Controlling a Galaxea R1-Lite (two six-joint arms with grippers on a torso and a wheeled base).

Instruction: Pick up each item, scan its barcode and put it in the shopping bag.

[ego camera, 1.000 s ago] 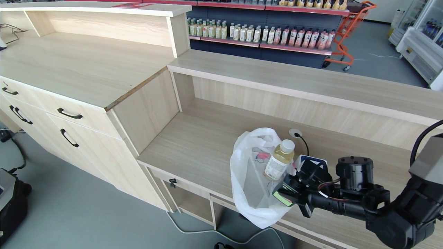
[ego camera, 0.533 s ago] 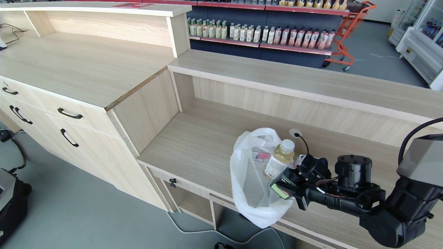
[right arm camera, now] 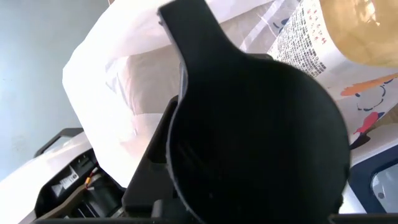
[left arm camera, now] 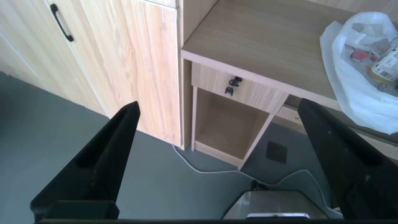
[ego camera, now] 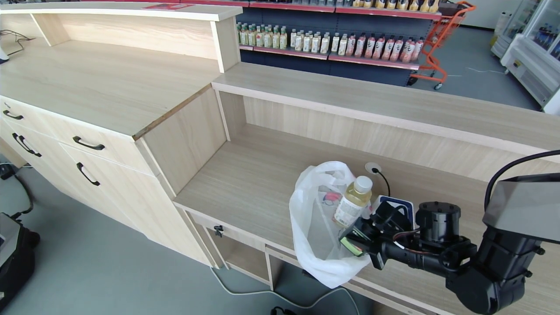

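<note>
Bottle (ego camera: 353, 202) tilted inside shopping bag (ego camera: 306, 232) at bench (ego camera: 262, 175) front edge, cap above rim. Right end effector (ego camera: 352, 239) against bag; grip state indeterminate. Left end effector (left arm camera: 219, 107) released, fingers spread.

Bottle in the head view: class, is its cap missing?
No, a white cap sits on top of the bottle leaning in the shopping bag.

The low, pale wooden table (ego camera: 262, 175) has a raised ledge (ego camera: 393, 105) along its 12 o'clock side. A white shopping bag (ego camera: 306, 227) stands at the 6 o'clock edge, its bottom sagging over the front. At the bag's 1 o'clock there is a round grommet (ego camera: 373, 167) with a black cable (ego camera: 385, 179) coming out of it. A blue-bordered panel (ego camera: 404, 205) lies flat at the bag's 3 o'clock.
</note>
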